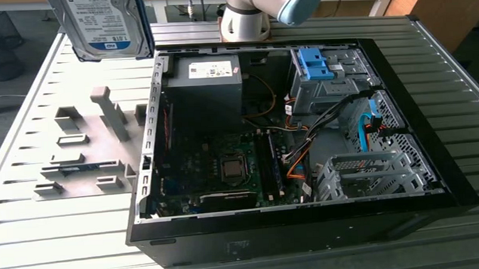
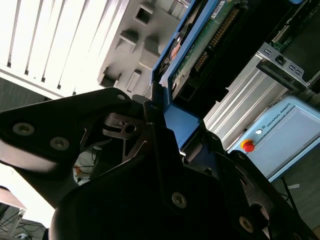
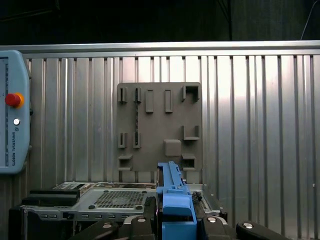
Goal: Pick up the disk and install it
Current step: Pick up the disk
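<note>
A ribbed metal worktop (image 1: 452, 61) is carrying an open computer case (image 1: 433, 193) and a grey holder plate (image 1: 89, 146). In the second wrist view, the tool (image 2: 180, 132) is clamping tight on the blue frame of the disk (image 1: 104, 22). The disk is hanging in the air at the exterior view's upper left, above the worktop and outside the case.

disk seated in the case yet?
No, the disk hangs outside the open computer case, at the exterior view's upper left.
</note>
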You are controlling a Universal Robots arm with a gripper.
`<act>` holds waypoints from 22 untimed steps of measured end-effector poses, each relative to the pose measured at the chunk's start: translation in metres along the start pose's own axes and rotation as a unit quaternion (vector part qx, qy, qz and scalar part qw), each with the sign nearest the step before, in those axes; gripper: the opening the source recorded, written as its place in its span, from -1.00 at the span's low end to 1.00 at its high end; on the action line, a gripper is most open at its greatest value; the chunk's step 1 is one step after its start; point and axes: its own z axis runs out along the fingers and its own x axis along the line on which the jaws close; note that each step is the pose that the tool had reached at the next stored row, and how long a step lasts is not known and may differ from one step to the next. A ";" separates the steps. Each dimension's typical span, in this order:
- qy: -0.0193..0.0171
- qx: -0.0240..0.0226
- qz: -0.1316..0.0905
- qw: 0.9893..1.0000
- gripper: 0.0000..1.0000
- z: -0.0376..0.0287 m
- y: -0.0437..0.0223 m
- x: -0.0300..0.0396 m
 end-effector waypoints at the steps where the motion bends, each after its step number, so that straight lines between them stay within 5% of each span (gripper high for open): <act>1: 0.000 0.000 0.000 1.000 -0.27 0.0001 -0.0011 0.0001; 7: 0.000 0.000 0.000 1.000 -0.27 0.0004 -0.0150 -0.0001; 17: 0.000 0.000 0.000 1.000 -0.27 0.0003 -0.0516 -0.0008; 22: 0.000 0.000 0.000 1.000 -0.27 0.0002 -0.0632 -0.0010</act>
